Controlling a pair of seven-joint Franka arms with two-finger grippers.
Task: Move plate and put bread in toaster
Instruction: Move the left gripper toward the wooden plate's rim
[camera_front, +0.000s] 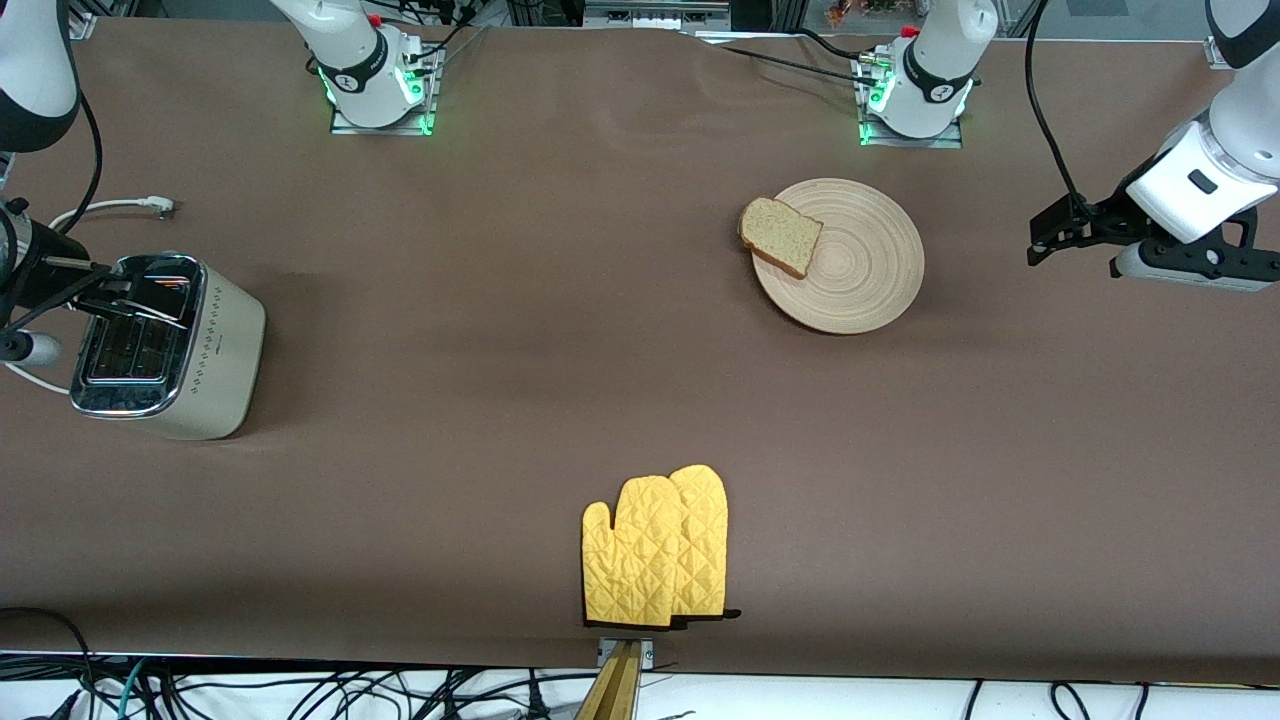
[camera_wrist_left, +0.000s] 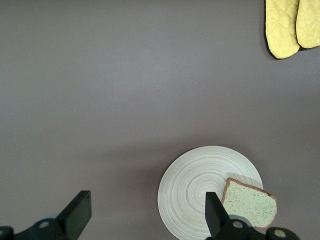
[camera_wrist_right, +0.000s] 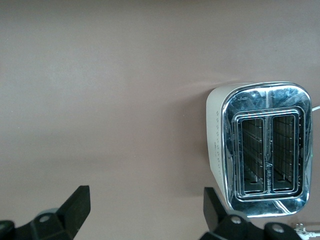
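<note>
Both arms wait with fingers spread and empty.

The bread (camera_front: 781, 235) lies on the plate (camera_front: 860, 280), overhanging its rim. The left gripper (camera_wrist_left: 145, 215) hangs above the table beside the plate; the right gripper (camera_wrist_right: 145, 215) hangs apparently beside the toaster (camera_front: 165, 345).

I see pale wooden plate (camera_front: 850, 265) near left arm's base, bread (camera_front: 781, 235) lying on its rim, cream toaster (camera_front: 170, 345) upright at right arm's end
</note>
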